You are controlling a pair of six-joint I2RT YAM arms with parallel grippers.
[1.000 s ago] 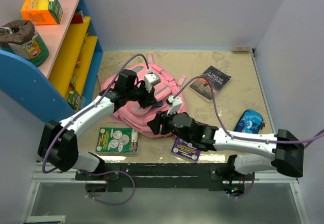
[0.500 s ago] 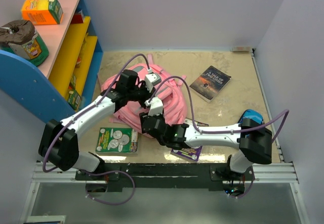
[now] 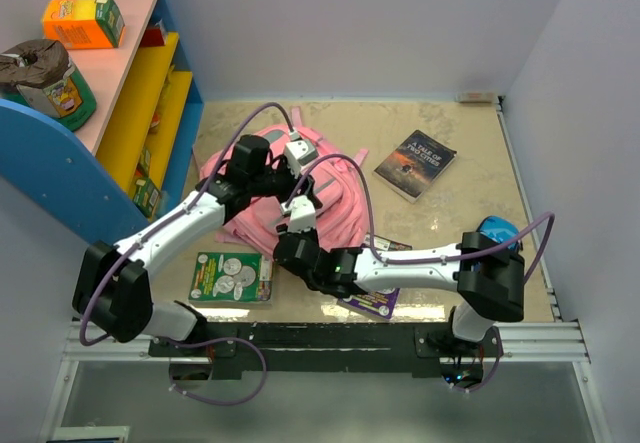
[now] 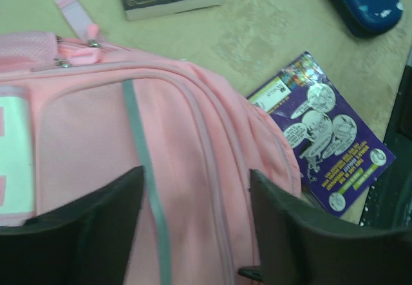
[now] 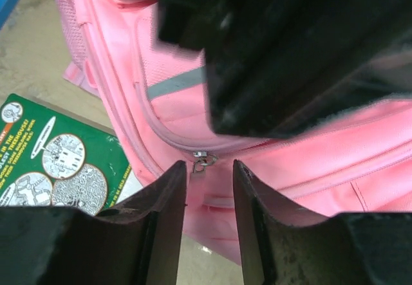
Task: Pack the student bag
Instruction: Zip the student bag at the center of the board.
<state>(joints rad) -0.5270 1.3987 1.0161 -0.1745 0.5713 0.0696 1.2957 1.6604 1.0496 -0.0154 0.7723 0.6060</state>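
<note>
The student bag [image 3: 340, 201] is a pink backpack lying flat mid-table. My left gripper [image 3: 284, 177] hovers over its upper part, open, and the wrist view shows its jaws [image 4: 196, 175] spread wide above the pink fabric [image 4: 193, 105] and a grey stripe, holding nothing. My right gripper [image 3: 288, 247] reaches across to the bag's near left edge. In its wrist view the jaws [image 5: 209, 169] stand narrowly open on either side of a metal zip pull [image 5: 205, 162] on the bag [image 5: 322, 150], without pinching it. The left arm hides the upper part of that view.
A dark book [image 3: 415, 163] lies at the back right and a blue pouch [image 3: 497, 231] at the right edge. A purple booklet [image 3: 368, 299] sits under the right arm and a green booklet [image 3: 232, 277] near left. A blue and yellow shelf [image 3: 130, 113] stands on the left.
My left gripper has opened wide over the bag. My right arm turned and lowered at the bag's near edge, and its jaws narrowed around the zip pull.
</note>
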